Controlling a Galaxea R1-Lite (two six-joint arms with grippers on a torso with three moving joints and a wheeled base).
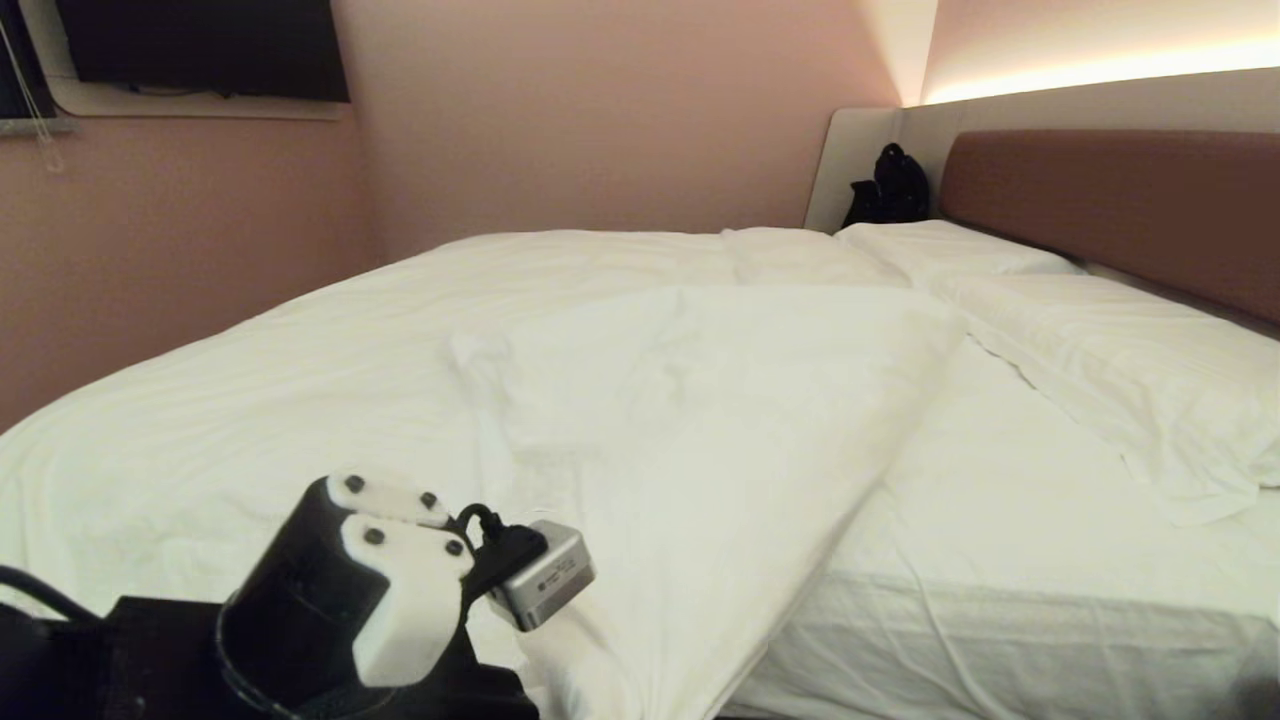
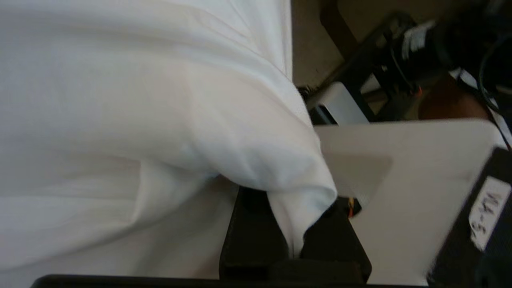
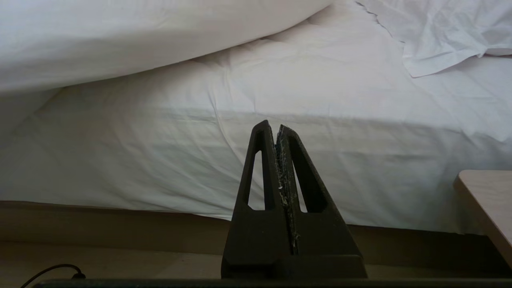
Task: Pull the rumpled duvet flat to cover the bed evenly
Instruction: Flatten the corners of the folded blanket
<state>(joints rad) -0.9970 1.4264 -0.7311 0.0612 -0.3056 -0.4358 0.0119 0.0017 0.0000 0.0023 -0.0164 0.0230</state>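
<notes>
The bed point(image 1: 1050, 560) fills a pink-walled room, its headboard point(image 1: 1120, 200) at the right. The duvet point(image 1: 600, 400) covers the left part, leaving the sheet point(image 1: 1020, 500) bare beside the pillows point(image 1: 1130, 370). The left gripper point(image 2: 298, 240) clenches the duvet's corner at the near edge; the right gripper point(image 3: 277, 132), fingers pressed together and empty, hangs beside the mattress.

On my head feed the duvet point(image 1: 700, 420) is plain white, no pattern, and the mattress sheet point(image 1: 1020, 560) and pillows point(image 1: 1120, 370) are the same white. The headboard point(image 1: 1120, 210) is brown with pale grey side panels point(image 1: 850, 160). The walls point(image 1: 560, 120) read dusty pink. My left gripper point(image 2: 298, 240) has black jaws; the right gripper point(image 3: 279, 132) is black too, against the bed's grey-beige base point(image 3: 120, 220).
</notes>
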